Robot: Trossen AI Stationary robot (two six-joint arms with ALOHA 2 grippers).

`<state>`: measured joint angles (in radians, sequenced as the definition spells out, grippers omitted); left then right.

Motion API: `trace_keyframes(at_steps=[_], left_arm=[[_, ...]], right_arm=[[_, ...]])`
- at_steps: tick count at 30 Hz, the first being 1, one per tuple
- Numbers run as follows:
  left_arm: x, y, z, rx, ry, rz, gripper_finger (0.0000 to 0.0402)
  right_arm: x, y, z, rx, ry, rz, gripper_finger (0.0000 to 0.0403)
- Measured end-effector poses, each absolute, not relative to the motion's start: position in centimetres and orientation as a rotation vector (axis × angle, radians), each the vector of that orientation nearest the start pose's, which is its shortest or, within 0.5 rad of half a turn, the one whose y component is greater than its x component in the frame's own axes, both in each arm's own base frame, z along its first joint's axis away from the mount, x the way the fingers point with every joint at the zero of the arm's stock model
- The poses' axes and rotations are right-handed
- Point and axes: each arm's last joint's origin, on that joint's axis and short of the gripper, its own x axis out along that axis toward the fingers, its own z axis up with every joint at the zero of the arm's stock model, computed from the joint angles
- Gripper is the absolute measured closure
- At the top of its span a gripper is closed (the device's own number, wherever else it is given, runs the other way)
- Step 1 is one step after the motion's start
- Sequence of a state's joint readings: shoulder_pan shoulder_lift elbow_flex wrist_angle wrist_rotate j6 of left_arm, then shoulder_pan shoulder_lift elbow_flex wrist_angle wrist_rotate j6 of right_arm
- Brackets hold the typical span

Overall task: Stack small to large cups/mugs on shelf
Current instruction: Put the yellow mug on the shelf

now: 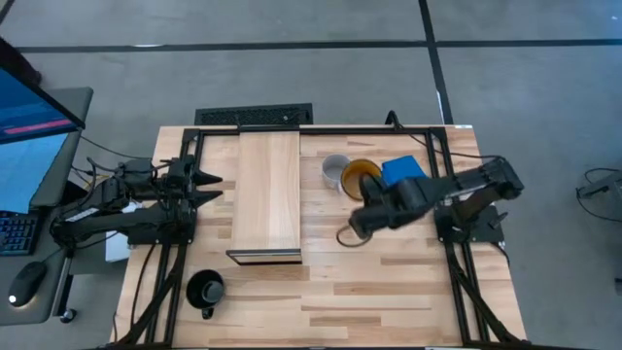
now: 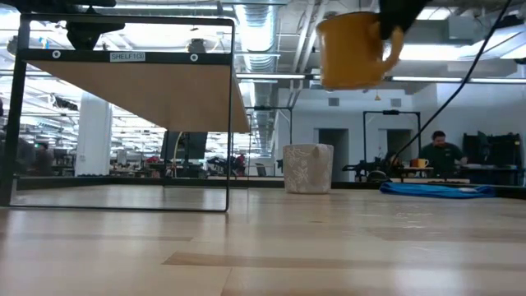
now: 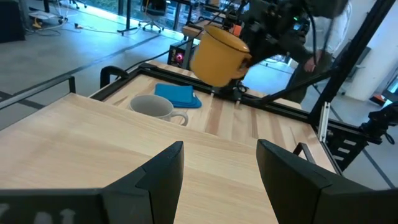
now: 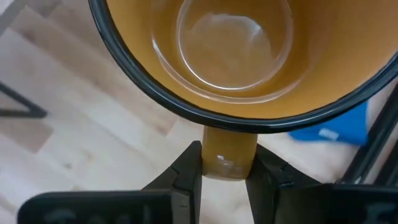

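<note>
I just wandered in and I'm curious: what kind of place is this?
Probably a robotics lab in a large open workshop. Two dark robot arms are mounted at a planked wooden table, a computer monitor stands beside it, and more workbenches and exposed ceiling ducts fill the hall behind.

I see my right gripper [image 2: 393,12] cut off above the yellow mug [image 2: 349,51]; that mug's rim overruns the right wrist view, white mug [image 2: 308,168] handle hidden.
</note>
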<state>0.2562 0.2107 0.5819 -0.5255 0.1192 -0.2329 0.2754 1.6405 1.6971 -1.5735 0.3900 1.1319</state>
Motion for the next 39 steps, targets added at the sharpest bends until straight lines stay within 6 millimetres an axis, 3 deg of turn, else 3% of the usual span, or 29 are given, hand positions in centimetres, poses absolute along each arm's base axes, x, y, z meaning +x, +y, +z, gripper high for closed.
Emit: trace_keyframes(at_steps=[9,19,26,34,39], left_arm=[[6.2,1.3,28.9,-0.261,0.135,0.153,0.0208],[6.2,1.3,28.9,-0.261,0.135,0.152,0.0208],[6.3,1.3,28.9,-0.261,0.135,0.152,0.0208],[6.2,1.3,28.9,-0.26,0.134,0.162,0.0208],[6.2,1.5,28.9,-0.254,0.127,0.23,0.0208]], right_arm=[[29.4,0.6,35.2,0.344,1.155,-0.8,0.0303],[32.0,-5.1,36.2,0.287,0.961,-0.636,0.0303],[32.7,-7.5,36.8,0.229,0.892,-0.484,0.0303],[32.7,-9.0,37.0,0.065,0.891,-0.386,0.0303],[32.5,-9.7,37.0,0.06,0.894,-0.325,0.0303]])
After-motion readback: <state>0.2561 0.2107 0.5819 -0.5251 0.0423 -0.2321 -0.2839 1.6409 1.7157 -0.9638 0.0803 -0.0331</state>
